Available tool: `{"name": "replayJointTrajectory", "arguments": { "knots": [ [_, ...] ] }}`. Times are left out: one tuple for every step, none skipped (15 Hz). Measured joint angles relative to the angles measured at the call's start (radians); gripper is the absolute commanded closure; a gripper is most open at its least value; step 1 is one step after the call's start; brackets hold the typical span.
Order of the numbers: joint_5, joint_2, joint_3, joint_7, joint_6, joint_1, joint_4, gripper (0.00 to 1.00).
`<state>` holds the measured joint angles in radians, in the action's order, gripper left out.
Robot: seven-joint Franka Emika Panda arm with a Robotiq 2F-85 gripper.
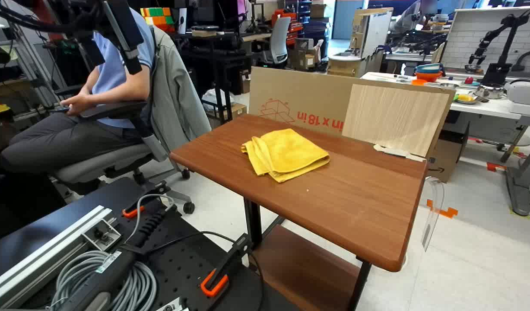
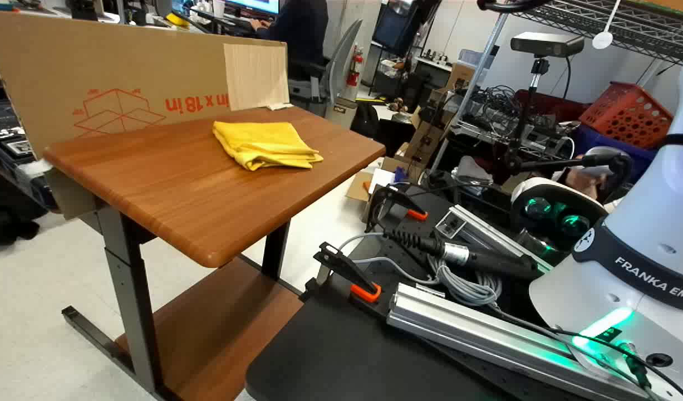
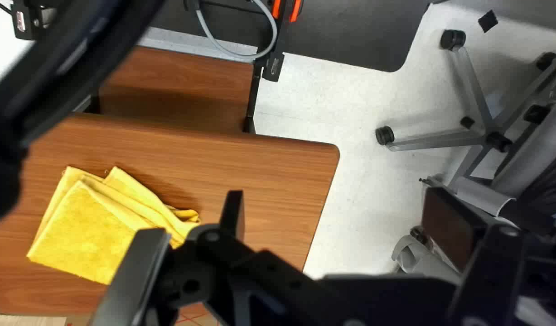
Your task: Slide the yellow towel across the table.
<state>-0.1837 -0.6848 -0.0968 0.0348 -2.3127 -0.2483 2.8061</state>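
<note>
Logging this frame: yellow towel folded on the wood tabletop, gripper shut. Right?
The gripper isn't shut: the wrist view shows it open, jaws well apart. The rest holds: yellow towel folded on the wood tabletop.

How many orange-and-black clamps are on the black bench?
2 visible on the black bench: in an exterior view, one clamp is nearer the chair, the other clamp farther along the same edge. More may be hidden.

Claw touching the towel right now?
No: an exterior view shows the claw in the air, plainly apart from the yellow towel.
</note>
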Motion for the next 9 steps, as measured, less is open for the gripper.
{"name": "replayJointTrajectory", "arguments": {
  "knots": [
    [0.0,0.0,0.0,0.0,0.002,0.0,0.003,0.0],
    [0.0,0.002,0.0,0.0,0.003,0.0,0.005,0.0],
    [0.0,0.003,0.0,0.0,0.003,0.0,0.006,0.0],
    [0.0,0.005,0.0,0.0,0.003,0.0,0.006,0.0],
    [0.0,0.005,0.0,0.0,0.003,0.0,0.004,0.0],
    [0.0,0.005,0.0,0.0,0.003,0.0,0.002,0.0],
    [0.005,0.005,0.0,0.0,0.011,0.002,-0.002,0.0],
    [0.009,0.008,0.001,0.0,0.043,0.008,-0.011,0.0],
    [0.021,0.018,0.006,-0.002,0.098,0.021,-0.03,0.0]
  ]
}}
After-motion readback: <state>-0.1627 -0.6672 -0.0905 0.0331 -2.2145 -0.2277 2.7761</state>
